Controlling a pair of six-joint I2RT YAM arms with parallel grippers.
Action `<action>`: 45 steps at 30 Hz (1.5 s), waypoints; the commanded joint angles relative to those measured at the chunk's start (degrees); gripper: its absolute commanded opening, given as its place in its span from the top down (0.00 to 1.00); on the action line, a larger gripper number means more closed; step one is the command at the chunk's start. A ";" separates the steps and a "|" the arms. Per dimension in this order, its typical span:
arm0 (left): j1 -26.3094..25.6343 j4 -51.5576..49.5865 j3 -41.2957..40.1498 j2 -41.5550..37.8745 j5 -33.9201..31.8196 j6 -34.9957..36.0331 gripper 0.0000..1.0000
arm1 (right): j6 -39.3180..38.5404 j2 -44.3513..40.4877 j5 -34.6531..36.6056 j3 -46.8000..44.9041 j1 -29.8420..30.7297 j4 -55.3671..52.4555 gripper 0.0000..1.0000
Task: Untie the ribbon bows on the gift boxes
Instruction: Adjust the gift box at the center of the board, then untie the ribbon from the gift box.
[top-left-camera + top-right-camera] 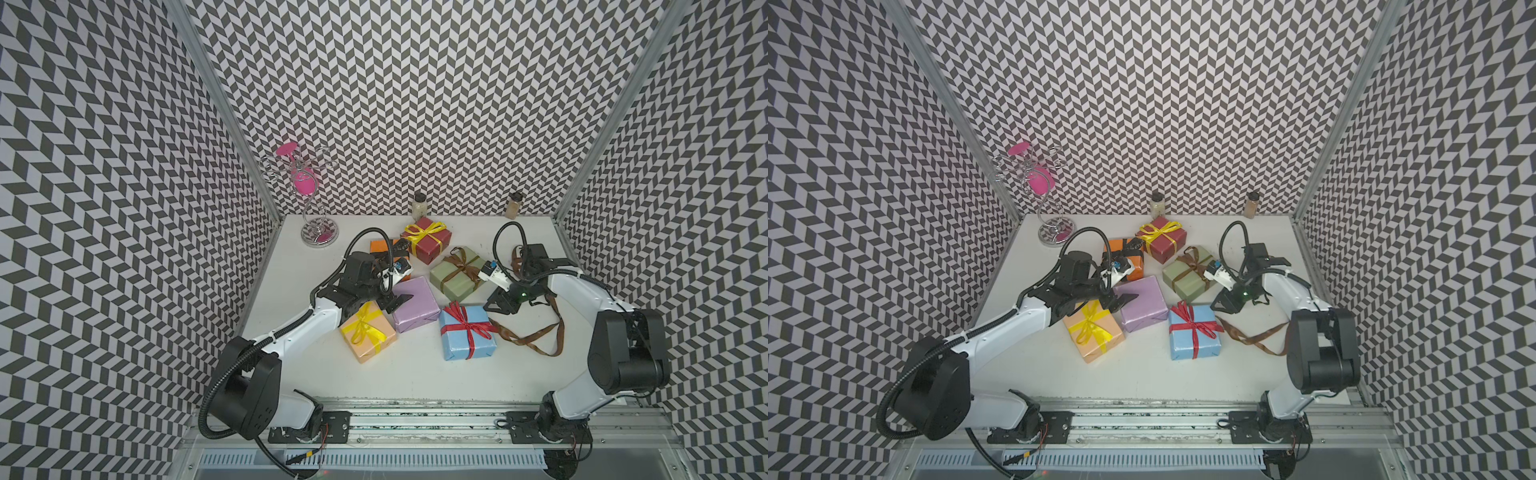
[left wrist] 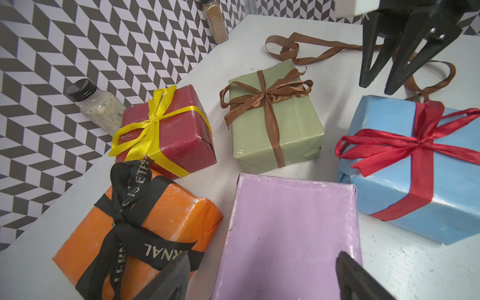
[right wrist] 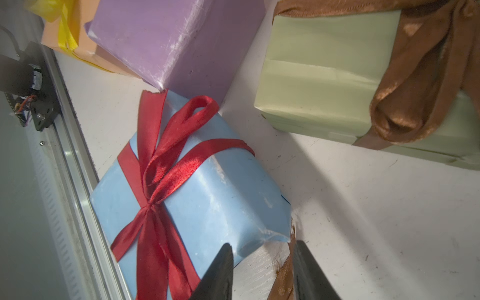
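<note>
My left gripper hangs open over the bare lilac box, which has no ribbon on it. My right gripper is open beside a corner of the light blue box, whose red bow is tied. The end of a loose brown ribbon lies on the table beyond the fingers. Tied bows sit on the sage green box, the dark red box, the peach box and the orange box, whose black bow is lettered.
Two spice jars stand against the back wall. A chrome stand with a pink glass is at the back left corner. Patterned walls close three sides, and a metal rail runs along the front.
</note>
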 commanded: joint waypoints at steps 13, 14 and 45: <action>-12.25 1.54 9.10 11.27 -3.51 1.40 0.13 | -11.89 -3.67 -5.51 -3.65 -2.90 -11.76 0.34; -12.79 2.15 9.17 11.76 -3.97 1.19 0.13 | -11.45 -3.94 -5.23 -4.23 -2.88 -11.02 0.34; -19.38 6.18 13.79 20.32 -12.02 -4.58 0.13 | -20.84 0.70 -7.93 -3.96 -2.95 -19.86 0.61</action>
